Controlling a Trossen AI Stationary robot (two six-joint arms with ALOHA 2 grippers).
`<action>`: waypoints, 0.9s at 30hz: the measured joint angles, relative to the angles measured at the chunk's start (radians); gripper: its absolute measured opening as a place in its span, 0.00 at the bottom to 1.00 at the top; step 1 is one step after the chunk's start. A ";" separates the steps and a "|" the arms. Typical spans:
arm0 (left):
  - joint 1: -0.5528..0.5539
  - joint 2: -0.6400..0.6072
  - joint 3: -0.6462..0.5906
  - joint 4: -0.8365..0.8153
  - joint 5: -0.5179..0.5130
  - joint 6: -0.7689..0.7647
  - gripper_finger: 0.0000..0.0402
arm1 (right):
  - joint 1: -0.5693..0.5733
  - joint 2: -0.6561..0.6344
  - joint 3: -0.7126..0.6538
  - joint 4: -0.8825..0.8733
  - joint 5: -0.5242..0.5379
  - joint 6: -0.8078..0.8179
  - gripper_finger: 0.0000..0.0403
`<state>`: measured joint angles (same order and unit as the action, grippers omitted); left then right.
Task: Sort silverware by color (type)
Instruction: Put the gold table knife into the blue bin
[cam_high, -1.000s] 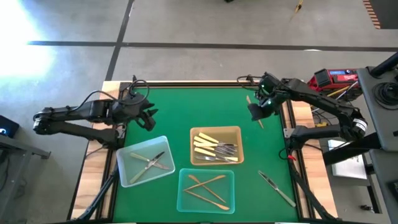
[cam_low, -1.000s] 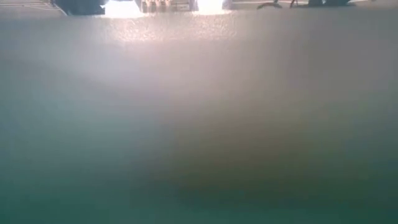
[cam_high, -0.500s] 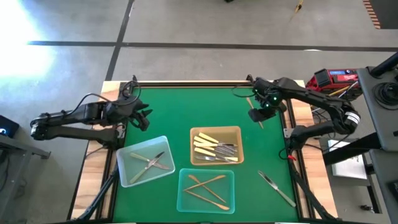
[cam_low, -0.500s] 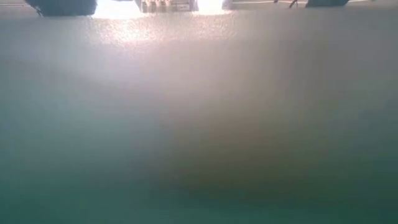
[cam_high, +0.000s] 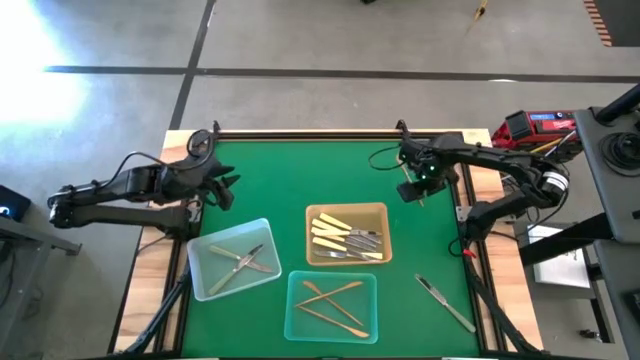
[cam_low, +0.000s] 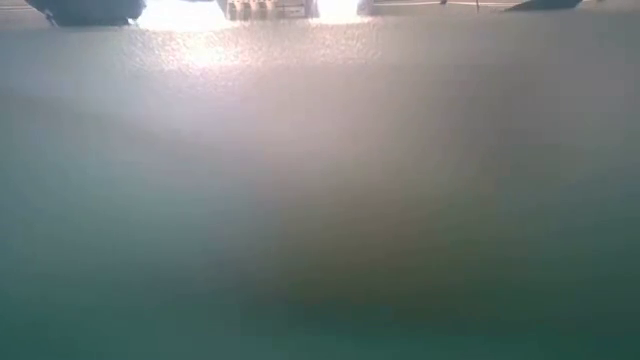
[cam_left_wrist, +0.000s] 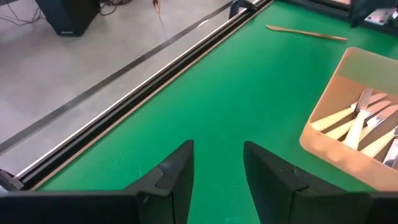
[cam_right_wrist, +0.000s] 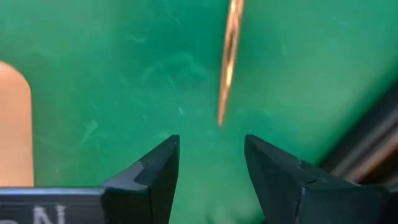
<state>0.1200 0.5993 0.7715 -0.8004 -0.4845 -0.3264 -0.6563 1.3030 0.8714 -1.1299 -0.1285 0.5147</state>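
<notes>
While right tool (cam_right_wrist: 208, 168), fingers spread, hovers over gold piece (cam_right_wrist: 229, 62) on surface (cam_high: 280, 180), off-centre descent risks skidding it; left tool (cam_left_wrist: 217, 174) spread, idle.

Bare green mat (cam_high: 285, 175) between arms, trays (cam_high: 347, 235) crowding near side

The overhead picture is unevenly lit, with a bright glare patch on the grey concrete floor (cam_high: 40, 85) at upper left. The table-level picture is almost wholly a blurred teal-brown haze, with blown-out white light along its top edge. The thin copper-coloured cutlery piece (cam_right_wrist: 229, 59) is soft and out of focus in the right wrist picture
</notes>
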 joint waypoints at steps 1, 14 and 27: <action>0.000 -0.005 0.000 0.000 0.000 0.000 0.30 | 0.000 0.003 -0.009 0.026 0.001 0.002 0.43; 0.000 -0.046 0.000 0.000 -0.005 0.004 0.30 | 0.000 0.154 -0.026 0.187 0.131 0.000 0.42; 0.000 -0.048 0.000 0.000 -0.006 0.004 0.30 | -0.005 0.387 -0.023 0.264 0.120 -0.152 0.31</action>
<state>0.1200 0.5518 0.7715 -0.8005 -0.4900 -0.3223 -0.6613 1.6901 0.8484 -0.8656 -0.0083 0.3625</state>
